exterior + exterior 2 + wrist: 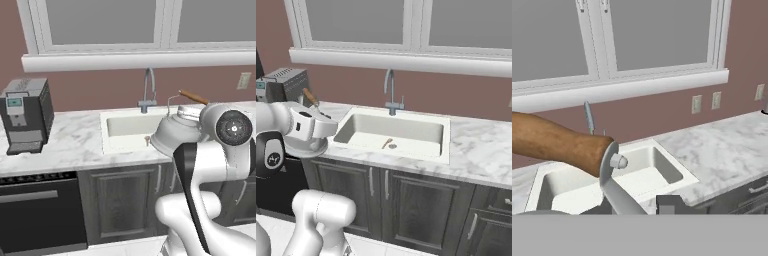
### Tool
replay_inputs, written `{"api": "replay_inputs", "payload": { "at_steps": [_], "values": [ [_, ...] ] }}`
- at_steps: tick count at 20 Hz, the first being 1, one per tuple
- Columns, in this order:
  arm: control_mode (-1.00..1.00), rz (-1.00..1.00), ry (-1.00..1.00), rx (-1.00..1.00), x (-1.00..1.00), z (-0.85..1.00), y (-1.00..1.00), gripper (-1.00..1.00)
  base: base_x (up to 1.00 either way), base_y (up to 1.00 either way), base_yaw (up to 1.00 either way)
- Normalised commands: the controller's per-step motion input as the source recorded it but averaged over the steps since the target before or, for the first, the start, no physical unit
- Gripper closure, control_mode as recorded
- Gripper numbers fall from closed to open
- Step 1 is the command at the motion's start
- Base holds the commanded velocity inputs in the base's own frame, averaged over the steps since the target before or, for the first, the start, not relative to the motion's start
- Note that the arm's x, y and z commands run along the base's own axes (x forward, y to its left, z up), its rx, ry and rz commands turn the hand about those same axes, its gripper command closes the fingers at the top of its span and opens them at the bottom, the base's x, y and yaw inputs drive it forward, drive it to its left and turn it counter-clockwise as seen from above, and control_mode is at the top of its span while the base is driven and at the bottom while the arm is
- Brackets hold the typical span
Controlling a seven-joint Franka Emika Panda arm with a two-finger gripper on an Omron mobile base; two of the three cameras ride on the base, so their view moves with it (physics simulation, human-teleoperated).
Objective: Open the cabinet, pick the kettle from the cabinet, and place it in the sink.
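Note:
The white-silver kettle (172, 132) hangs tilted above the front right corner of the sink (125, 125), its brown wooden handle bar (194, 96) sloping down to the right. My gripper (632, 206) is shut on the kettle's wire handle, with the wooden bar (557, 142) close in front of the camera. In the right base view the kettle (306, 148) shows just left of the sink (406, 127), mostly behind my wrist. The basin holds only its drain and a small brown piece. The cabinet is out of view.
A silver gooseneck faucet (148, 90) stands behind the basin. A black coffee machine (27, 115) sits on the marble counter (75, 145) to the left. Short dark grey doors (376, 200) run below the counter. The window sill (135, 61) overhangs the back wall.

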Motion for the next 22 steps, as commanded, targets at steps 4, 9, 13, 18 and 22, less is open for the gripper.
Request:
{"api": "replay_inputs", "payload": {
  "at_steps": [4, 9, 13, 18, 22],
  "values": [
    [1.00, 0.00, 0.00, 0.00, 0.00, 0.00, 0.00, 1.00, 0.26, -0.50, 0.00],
    [1.00, 0.00, 0.00, 0.00, 0.00, 0.00, 0.00, 1.00, 0.26, -0.50, 0.00],
    [1.00, 0.00, 0.00, 0.00, 0.00, 0.00, 0.00, 1.00, 0.27, -0.50, 0.00],
    [1.00, 0.00, 0.00, 0.00, 0.00, 0.00, 0.00, 1.00, 0.30, -0.48, 0.00],
    [1.00, 0.00, 0.00, 0.00, 0.00, 0.00, 0.00, 1.00, 0.37, -0.44, 0.00]
  ]
}}
